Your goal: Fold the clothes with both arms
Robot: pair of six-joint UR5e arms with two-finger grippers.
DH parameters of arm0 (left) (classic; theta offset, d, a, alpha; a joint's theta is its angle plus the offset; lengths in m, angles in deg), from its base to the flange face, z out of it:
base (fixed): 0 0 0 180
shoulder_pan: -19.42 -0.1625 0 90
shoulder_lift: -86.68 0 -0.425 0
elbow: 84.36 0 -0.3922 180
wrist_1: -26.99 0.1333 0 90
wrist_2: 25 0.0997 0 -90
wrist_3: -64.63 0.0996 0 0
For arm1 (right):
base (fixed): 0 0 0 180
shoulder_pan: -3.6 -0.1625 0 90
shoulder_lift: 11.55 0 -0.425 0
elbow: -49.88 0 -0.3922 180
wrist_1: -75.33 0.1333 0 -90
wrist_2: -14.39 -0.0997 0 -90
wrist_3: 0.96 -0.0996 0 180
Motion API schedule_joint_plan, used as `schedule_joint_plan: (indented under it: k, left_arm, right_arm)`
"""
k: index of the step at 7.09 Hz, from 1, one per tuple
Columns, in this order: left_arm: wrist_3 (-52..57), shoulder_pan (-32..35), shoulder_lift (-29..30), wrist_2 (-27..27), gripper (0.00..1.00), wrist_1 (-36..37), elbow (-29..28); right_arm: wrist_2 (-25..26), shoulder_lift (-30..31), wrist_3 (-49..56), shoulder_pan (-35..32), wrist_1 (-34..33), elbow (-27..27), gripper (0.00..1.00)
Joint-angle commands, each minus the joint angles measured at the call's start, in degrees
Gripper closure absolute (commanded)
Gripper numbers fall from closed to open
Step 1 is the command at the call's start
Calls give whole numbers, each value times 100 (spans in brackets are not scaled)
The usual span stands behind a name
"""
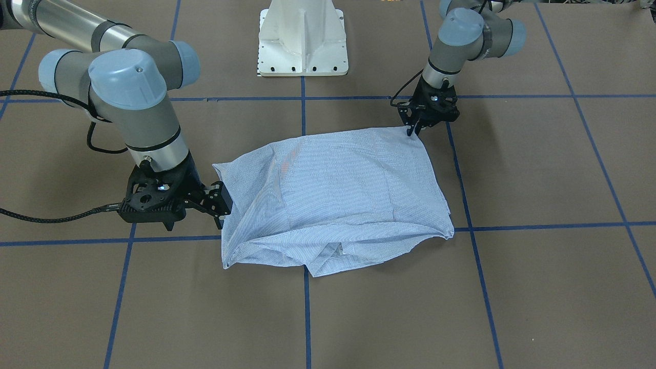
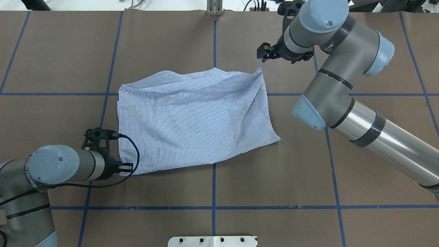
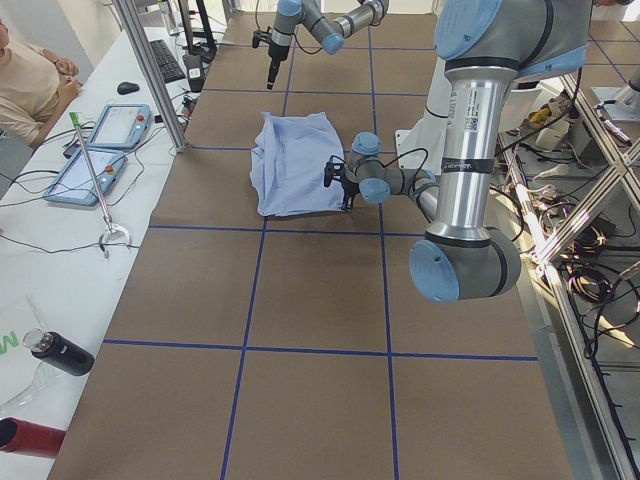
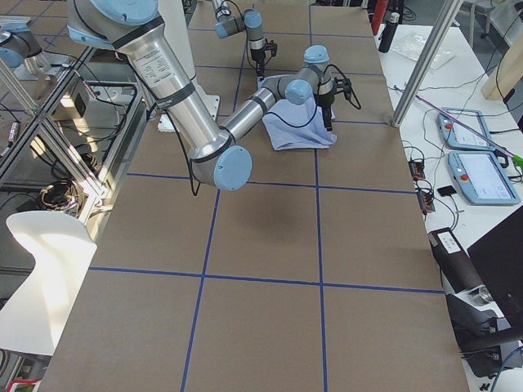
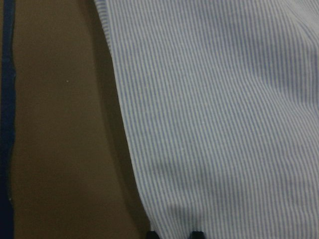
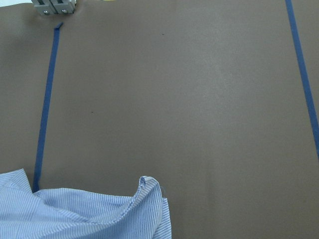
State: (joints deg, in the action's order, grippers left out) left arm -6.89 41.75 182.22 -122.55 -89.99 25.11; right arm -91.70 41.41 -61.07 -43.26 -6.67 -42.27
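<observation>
note striped shirt [image 1: 333,189] rumpled on worktop [image 1: 538,282]. find left end effector [image 1: 414,130] closing on one corner, right end effector [image 1: 221,209] spread wide, empty, just off another corner.

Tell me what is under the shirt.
Under the shirt lies the brown table. The blue tape lines run in beneath its edges. The shirt's folded-under layers and the point where the lines cross are covered and cannot be seen.

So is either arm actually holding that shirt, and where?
The left fingers are still closing on the shirt at its corner nearest the robot. The right fingers hang open by the far edge, holding nothing.
</observation>
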Motion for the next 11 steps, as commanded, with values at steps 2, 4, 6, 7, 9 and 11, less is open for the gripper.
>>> schedule_joint_plan:
  k: [2,4,6,7,9,11]
  left_arm:
    - [251,122,17,-19,100,53,-29]
    - [1234,1006,52,-19,100,71,-326]
    - [2251,2033,934,-19,100,70,-1543]
    - [2457,2387,1575,-19,100,10,-2516]
    - [2599,2767,2945,138,100,-470,-4335]
    - [2556,2804,4379,113,100,-1751,-6551]
  right_arm:
    - [0,12,9,19,9,4,0]
    - [0,12,9,36,9,13,0]
    - [0,12,9,54,9,22,0]
    - [0,21,9,71,9,31,0]
    - [9,21,0,80,53,31,0]
    - [9,4,-9,89,79,13,0]
